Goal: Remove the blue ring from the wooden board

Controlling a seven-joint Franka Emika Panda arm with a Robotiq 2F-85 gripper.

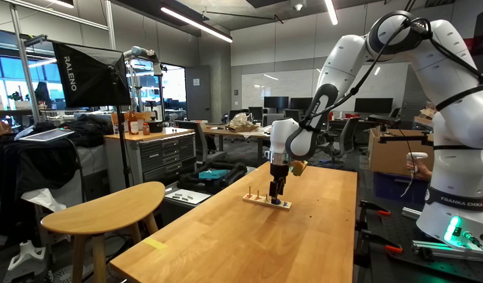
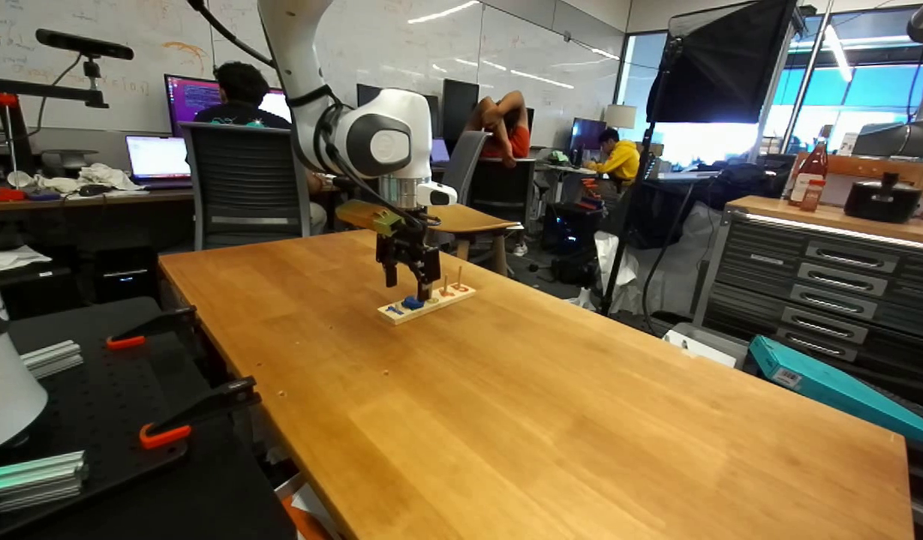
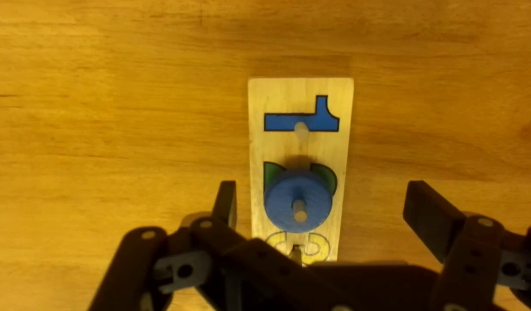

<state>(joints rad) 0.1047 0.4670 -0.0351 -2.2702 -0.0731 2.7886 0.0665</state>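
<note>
The blue ring (image 3: 280, 201) sits around a peg of the wooden board (image 3: 259, 149), over a green number in the wrist view. It also shows in both exterior views (image 1: 277, 202) (image 2: 412, 302). The board is long and narrow, with a row of upright pegs and painted numbers, and shows in both exterior views (image 1: 261, 202) (image 2: 396, 317). My gripper (image 3: 320, 196) is open over the board. Its fingers stand on either side of the ring with gaps, wider on the right in the wrist view. It points down in both exterior views (image 1: 277, 195) (image 2: 407, 286).
The board lies on a long wooden table (image 2: 581, 397). Black clamps with orange tips (image 2: 165, 435) hold at the table edge near the robot base. A wooden stool (image 1: 104, 208) and a black softbox (image 1: 92, 74) stand beyond the table. The board's other pegs (image 3: 301, 129) stand upright.
</note>
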